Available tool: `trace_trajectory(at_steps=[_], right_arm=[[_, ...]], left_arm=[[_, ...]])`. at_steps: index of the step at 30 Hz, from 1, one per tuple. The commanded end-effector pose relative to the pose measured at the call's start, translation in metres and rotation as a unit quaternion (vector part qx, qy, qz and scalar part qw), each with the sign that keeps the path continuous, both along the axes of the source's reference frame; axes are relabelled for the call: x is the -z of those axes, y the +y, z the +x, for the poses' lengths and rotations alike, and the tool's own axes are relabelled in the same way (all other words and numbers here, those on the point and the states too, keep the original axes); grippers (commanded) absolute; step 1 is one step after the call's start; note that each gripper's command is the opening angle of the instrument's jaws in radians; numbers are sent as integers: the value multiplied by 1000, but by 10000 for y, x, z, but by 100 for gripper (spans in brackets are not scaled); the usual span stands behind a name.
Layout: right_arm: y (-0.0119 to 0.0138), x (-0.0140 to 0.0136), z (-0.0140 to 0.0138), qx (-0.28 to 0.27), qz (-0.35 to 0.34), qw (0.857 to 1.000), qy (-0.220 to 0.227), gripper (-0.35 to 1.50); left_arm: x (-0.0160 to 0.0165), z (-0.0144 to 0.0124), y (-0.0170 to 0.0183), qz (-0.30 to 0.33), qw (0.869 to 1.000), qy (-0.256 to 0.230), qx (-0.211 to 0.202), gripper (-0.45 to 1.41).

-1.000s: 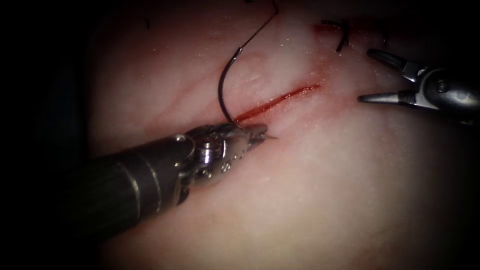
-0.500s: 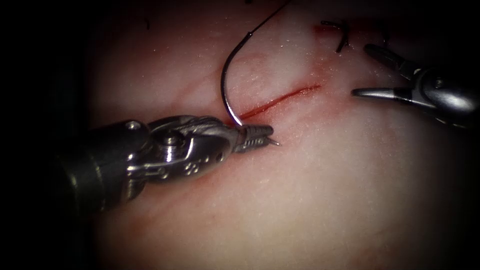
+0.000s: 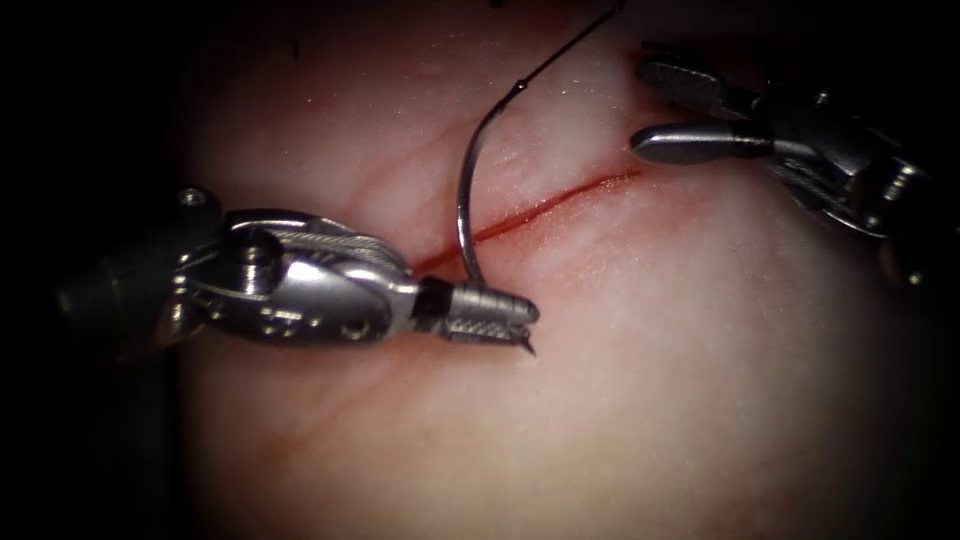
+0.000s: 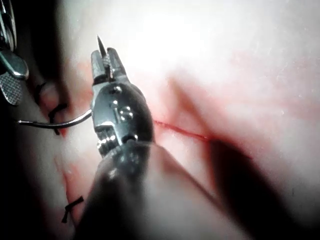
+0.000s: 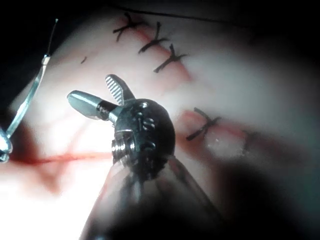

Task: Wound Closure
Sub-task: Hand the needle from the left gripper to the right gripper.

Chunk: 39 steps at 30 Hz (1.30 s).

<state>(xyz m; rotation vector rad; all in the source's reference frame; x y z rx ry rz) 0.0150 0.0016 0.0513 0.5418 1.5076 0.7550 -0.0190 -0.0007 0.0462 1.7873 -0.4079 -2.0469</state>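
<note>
Needle (image 3: 466, 190) near its tip in closed left pincer (image 3: 518, 328); right pincer (image 3: 652, 108) agape, empty

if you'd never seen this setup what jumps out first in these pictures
First, the thin curved steel needle arching above the narrow red cut in the pale pork tissue, held near its point by the left arm's ridged steel tool, which lies just below the cut; the tip juts past the fingers, clear of the tissue. Dark thread runs from the needle's tail towards the top. At the cut's right end, the right arm's tool hangs open, holding nothing.
</note>
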Motion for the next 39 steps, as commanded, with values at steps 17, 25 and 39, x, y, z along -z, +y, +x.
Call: trace_trajectory(at_steps=[17, 25, 39], right_arm=[[-6, -8, 42, -37, 88, 990, 103, 71], [-17, -1, 59, -35, 116, 987, 108, 76], [-24, 3, 93, -11, 130, 985, 117, 72]], left_arm=[[16, 8, 13, 13, 996, -91, 10, -35], [16, 7, 13, 14, 995, -100, -5, -35], [19, 4, 8, 15, 994, -109, -18, -35]])
